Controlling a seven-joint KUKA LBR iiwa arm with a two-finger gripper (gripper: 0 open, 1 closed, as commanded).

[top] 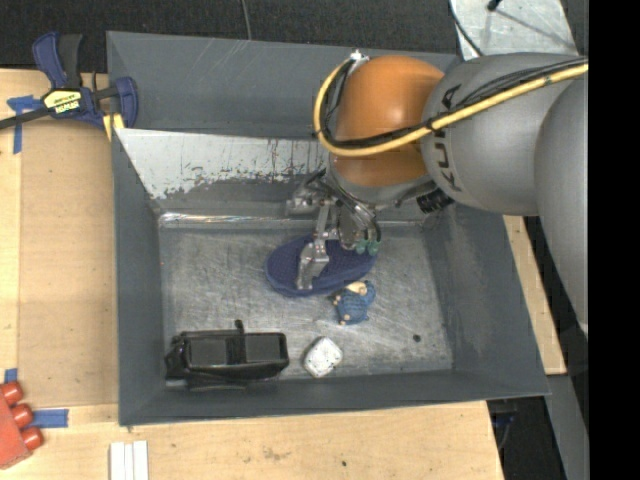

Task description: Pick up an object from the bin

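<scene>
We see the claw (318,256) low over a dark blue rounded soft pad (288,270) in the middle of the grey metal bin (135,298); we cannot tell whether it is wide or narrow. Just near-right lies a small blue toy figure (353,303). Nearer are a white crumpled lump (322,357) and, to its left, a black stapler-like block (228,356).

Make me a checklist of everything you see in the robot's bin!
Surface: grey metal bin, floor scratched.
Job's things: dark blue round thing mid-bin; small blue toy beside it, toward the front wall; white lump by the front wall; black stapler-like thing front left.
Clutter: nothing seen.
Claw: claw low over the dark blue round thing; grip cannot be told.
Cables: yellow cable along the arm.
Surroundings: red thing outside the bin, lower left.
</scene>
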